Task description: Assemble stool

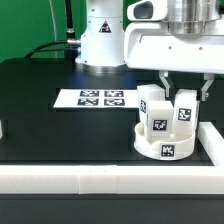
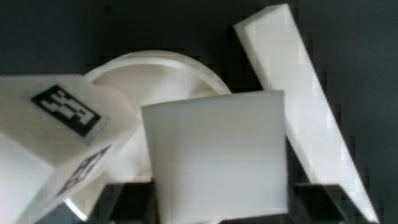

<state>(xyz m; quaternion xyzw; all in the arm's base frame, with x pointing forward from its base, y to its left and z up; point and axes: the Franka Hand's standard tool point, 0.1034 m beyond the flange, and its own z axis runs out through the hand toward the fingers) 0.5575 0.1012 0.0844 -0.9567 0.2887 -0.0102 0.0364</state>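
Note:
The round white seat (image 1: 165,145) lies flat at the exterior view's right, with a tag on its side. Three white legs stand on it: two (image 1: 156,113) free at the exterior view's left, one (image 1: 186,108) between my fingers. My gripper (image 1: 186,95) comes down from above and is shut on that third leg, whose lower end is at the seat's top. In the wrist view the held leg (image 2: 214,145) fills the gap of my gripper (image 2: 217,192), both dark fingers (image 2: 135,198) against its sides. The seat's rim (image 2: 157,72) curves behind it, and a free leg (image 2: 54,120) shows its tag.
The marker board (image 1: 100,98) lies on the black table to the exterior view's left of the seat. A long white rail (image 1: 90,180) runs along the front and turns up the right side (image 1: 211,140), close to the seat. A long white piece (image 2: 285,75) stands beside the held leg.

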